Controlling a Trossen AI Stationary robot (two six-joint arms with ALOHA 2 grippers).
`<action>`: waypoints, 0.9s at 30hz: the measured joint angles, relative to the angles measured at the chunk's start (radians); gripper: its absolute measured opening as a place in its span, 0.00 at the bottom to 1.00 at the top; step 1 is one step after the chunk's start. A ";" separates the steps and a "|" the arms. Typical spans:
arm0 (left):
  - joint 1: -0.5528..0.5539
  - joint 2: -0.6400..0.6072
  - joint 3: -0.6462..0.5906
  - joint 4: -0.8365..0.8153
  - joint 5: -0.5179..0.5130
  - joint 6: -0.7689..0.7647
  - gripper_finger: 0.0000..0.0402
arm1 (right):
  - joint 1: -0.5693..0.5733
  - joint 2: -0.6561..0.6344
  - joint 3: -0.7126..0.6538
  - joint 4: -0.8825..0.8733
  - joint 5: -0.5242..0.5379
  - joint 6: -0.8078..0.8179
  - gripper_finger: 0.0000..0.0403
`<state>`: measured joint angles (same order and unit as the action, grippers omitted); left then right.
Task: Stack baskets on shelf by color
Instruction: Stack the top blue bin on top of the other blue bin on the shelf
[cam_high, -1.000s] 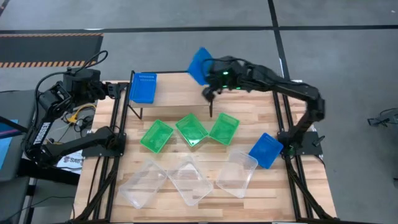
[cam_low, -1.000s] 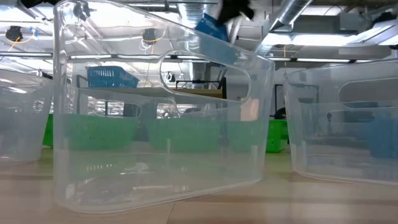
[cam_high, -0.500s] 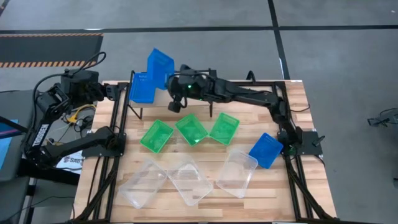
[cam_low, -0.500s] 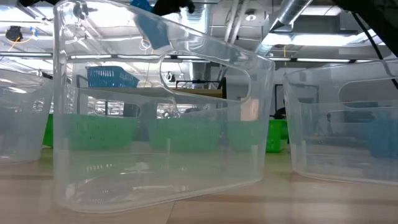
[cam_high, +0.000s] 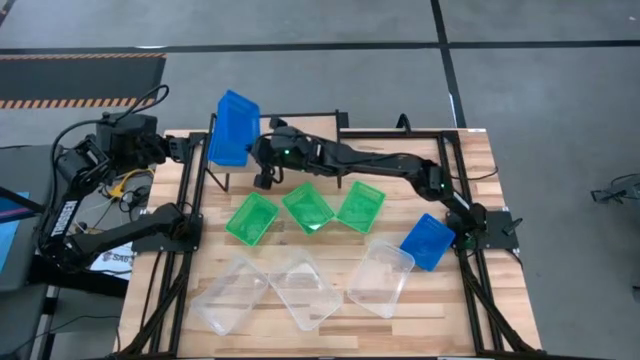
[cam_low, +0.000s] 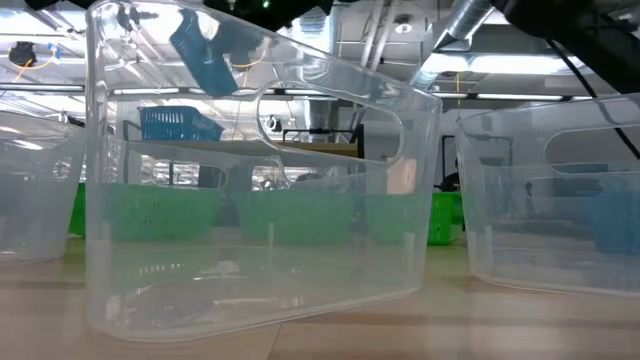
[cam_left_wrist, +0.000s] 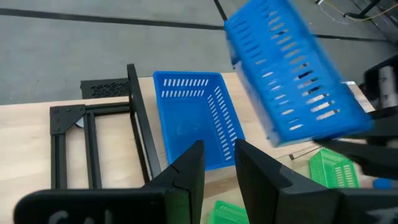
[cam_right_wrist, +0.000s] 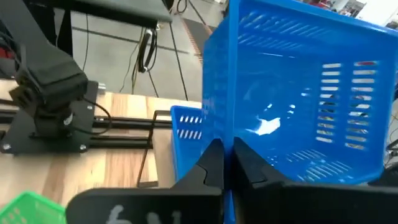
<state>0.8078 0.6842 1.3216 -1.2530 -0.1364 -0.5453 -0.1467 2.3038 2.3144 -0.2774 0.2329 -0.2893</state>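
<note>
A blue basket (cam_high: 234, 127) hangs tilted above the shelf (cam_high: 300, 140), over a second blue basket (cam_left_wrist: 194, 117) resting there. The right gripper (cam_right_wrist: 225, 163) has its jaws clamped on the tilted basket's wall. The left gripper (cam_left_wrist: 217, 162), beside the shelf, holds nothing, jaws slightly parted.

We see even, bright overhead light on the tabletop (cam_high: 300, 300), with only soft, short shadows; ceiling lamps glare through the clear basket (cam_low: 250, 200) in the low view; the lifted blue basket (cam_left_wrist: 292, 81) is motion-blurred in the left wrist view; the room behind is soft.
</note>
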 joint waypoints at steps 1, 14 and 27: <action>0.000 0.000 0.000 0.000 0.000 0.000 0.19 | 0.000 0.008 0.000 0.004 0.000 0.000 0.04; 0.000 0.000 0.000 -0.013 -0.002 0.002 0.19 | -0.039 0.010 0.000 0.030 -0.055 0.050 0.08; 0.000 0.000 0.000 -0.014 -0.002 0.002 0.19 | -0.026 0.061 0.000 0.071 -0.078 0.005 0.10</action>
<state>0.8078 0.6842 1.3216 -1.2667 -0.1381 -0.5438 -0.1725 2.3653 2.3142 -0.2068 0.1550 -0.2846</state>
